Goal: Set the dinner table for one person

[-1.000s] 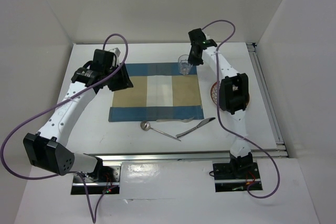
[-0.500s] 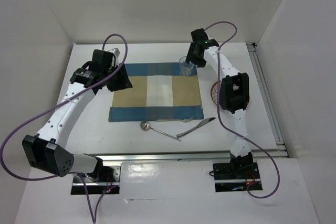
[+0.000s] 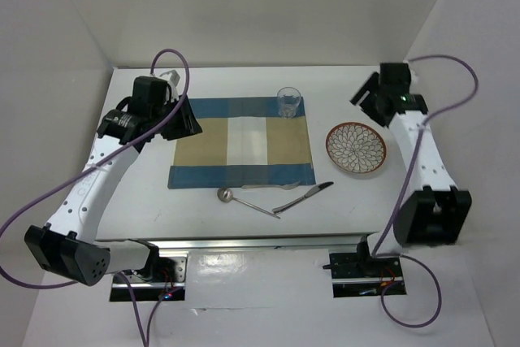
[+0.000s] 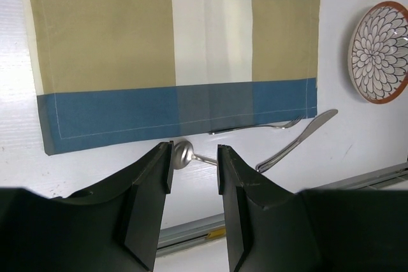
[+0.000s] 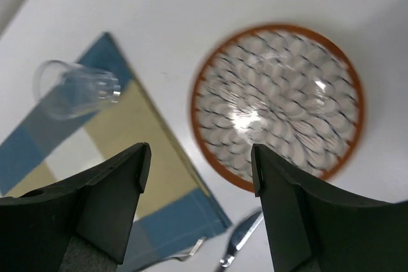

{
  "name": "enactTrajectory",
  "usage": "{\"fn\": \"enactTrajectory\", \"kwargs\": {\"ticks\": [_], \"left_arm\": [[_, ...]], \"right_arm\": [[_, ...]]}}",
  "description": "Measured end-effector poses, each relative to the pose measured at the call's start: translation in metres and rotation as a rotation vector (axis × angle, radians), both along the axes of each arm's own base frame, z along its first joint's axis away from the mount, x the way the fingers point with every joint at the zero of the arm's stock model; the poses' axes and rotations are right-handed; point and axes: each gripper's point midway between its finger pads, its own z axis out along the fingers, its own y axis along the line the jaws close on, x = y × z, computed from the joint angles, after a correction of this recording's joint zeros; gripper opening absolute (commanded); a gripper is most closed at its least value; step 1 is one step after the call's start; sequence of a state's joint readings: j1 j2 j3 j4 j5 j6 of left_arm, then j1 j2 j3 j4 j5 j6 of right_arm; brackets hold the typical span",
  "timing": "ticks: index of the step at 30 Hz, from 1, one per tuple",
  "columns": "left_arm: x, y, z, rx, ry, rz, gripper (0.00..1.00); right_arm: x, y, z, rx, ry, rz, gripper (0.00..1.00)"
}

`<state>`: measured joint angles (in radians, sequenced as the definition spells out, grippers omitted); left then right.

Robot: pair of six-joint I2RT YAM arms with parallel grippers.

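Note:
On the white dinner table (image 3: 203, 79) lies a blue-and-tan striped placemat (image 3: 240, 142). A clear glass (image 3: 288, 101) stands upright on its far right corner. A patterned plate with an orange rim (image 3: 356, 149) rests on the table to the right of the mat. Along the mat's near edge lie a spoon (image 3: 244, 201), a knife (image 3: 305, 197) and a fork (image 4: 258, 128). My left gripper (image 3: 184, 121) hovers over the mat's left end, open and empty. My right gripper (image 3: 366, 95) hangs behind the plate, open wide, with nothing between its fingers (image 5: 127, 176).
A metal rail (image 3: 244, 243) runs along the table's near edge, just in front of the arm bases. White walls close in the left, back and right sides. The right arm's links stretch along the table's right edge.
My right gripper has opened, let go of the glass on the mat's corner and swung right to behind the plate. The left gripper has risen slightly.

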<state>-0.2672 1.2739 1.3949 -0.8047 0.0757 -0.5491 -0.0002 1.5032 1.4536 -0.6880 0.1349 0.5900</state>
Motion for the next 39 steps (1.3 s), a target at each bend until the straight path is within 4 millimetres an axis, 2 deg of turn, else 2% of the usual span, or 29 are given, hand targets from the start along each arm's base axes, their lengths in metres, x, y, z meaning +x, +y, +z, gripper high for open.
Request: {"fn": "enactTrajectory", "kwargs": {"ticks": [2,4,8,12,17,25,29,33,38,39], "left_arm": [[-0.001,-0.001,0.003,-0.002,-0.009,-0.006,0.50],[-0.002,-0.002,0.003,-0.003,-0.011,-0.008,0.50],[-0.003,-0.004,0.003,-0.002,-0.011,-0.017,0.50],[-0.003,-0.005,0.001,0.000,-0.009,-0.023,0.50],[-0.005,-0.005,-0.001,0.011,-0.008,-0.039,0.50],[-0.006,-0.006,-0.002,0.008,-0.004,-0.047,0.50],[-0.009,-0.009,-0.008,-0.002,0.016,-0.062,0.50],[-0.013,-0.010,-0.013,-0.004,0.033,-0.070,0.50],[-0.014,-0.013,-0.013,-0.006,0.036,-0.083,0.50],[-0.015,-0.013,-0.013,-0.005,0.037,-0.085,0.50]], "right_arm": [[-0.037,-0.020,-0.020,0.018,0.019,-0.071,0.76],[-0.073,-0.022,-0.056,0.050,0.096,-0.104,0.76],[-0.115,-0.019,-0.116,0.149,0.239,-0.151,0.76],[-0.141,-0.028,-0.145,0.232,0.295,-0.231,0.76],[-0.144,-0.031,-0.160,0.279,0.285,-0.272,0.77],[-0.128,-0.037,-0.182,0.343,0.247,-0.311,0.78],[-0.121,-0.036,-0.191,0.376,0.217,-0.324,0.72],[-0.115,-0.034,-0.197,0.409,0.192,-0.334,0.61],[-0.113,-0.034,-0.201,0.426,0.174,-0.353,0.26],[-0.114,-0.035,-0.202,0.428,0.175,-0.363,0.22]]}}
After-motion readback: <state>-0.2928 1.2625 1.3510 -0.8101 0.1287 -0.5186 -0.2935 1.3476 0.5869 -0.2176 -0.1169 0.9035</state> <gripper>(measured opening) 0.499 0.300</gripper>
